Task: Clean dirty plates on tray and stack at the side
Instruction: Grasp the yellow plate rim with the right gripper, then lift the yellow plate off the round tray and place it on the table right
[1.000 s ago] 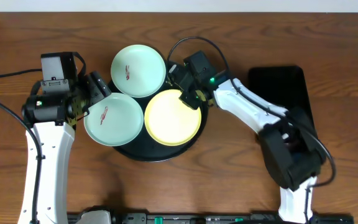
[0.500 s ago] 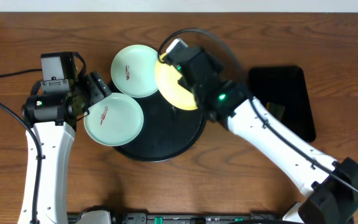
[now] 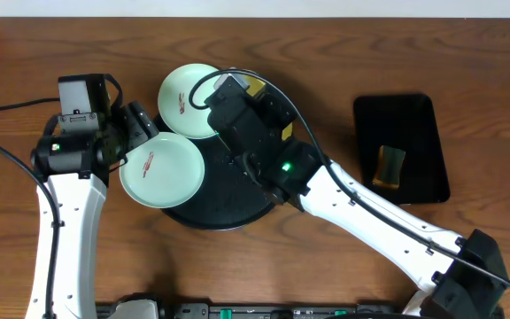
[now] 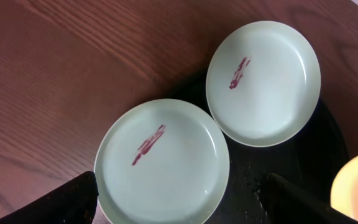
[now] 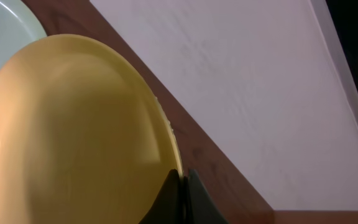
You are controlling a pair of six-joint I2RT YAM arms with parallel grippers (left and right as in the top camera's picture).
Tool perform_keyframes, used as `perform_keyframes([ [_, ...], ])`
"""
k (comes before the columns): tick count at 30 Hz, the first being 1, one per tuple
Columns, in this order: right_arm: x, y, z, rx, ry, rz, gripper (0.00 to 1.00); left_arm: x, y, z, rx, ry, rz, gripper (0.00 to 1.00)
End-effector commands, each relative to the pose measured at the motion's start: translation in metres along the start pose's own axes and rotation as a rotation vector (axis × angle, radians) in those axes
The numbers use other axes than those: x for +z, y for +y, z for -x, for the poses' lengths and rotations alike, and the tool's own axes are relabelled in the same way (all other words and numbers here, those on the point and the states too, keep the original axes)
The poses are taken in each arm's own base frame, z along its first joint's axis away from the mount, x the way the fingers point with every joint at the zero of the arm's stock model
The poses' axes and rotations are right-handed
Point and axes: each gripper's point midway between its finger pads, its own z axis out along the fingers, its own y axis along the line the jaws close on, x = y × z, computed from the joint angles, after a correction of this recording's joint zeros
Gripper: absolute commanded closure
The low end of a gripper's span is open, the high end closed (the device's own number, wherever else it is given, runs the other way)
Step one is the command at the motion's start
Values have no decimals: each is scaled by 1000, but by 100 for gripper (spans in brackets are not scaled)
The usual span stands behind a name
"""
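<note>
My left claw (image 3: 142, 124) hangs wide open at the near edge of a pale mint-green round plate (image 3: 161, 170), which is marked with a reddish-brown smear. The plate sits on the left rim of the large glossy black round tray (image 3: 237, 202). A second smeared mint-green plate (image 3: 189, 97) lies just behind it. Over the tray's far side, my right claw (image 5: 180, 182) is clamped on the rim of the pale yellow round plate (image 5: 73, 137). That plate is tilted up and mostly hidden under my arm from above. At far right, a small black rectangular tray (image 3: 414, 115) holds a yellowish-brown block (image 3: 389, 167).
</note>
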Motion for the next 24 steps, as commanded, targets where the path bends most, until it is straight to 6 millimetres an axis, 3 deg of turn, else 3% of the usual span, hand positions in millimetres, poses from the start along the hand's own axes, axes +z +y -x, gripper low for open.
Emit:
perform_keyframes([
  [1,2,-4,-2,9,14,-39,99,-9,0,7,-11,-30,-5,14],
  [12,2,7,2,51,-8,20,99,-9,0,7,-11,-30,-5,14],
  [16,3,29,5,49,-39,164,99,-9,0,7,-11,-30,-5,14],
  [20,13,43,3,152,-52,332,99,-9,0,7,-10,-30,-5,14],
  [24,28,45,-3,314,-44,502,99,-9,0,7,-10,-30,-5,14],
])
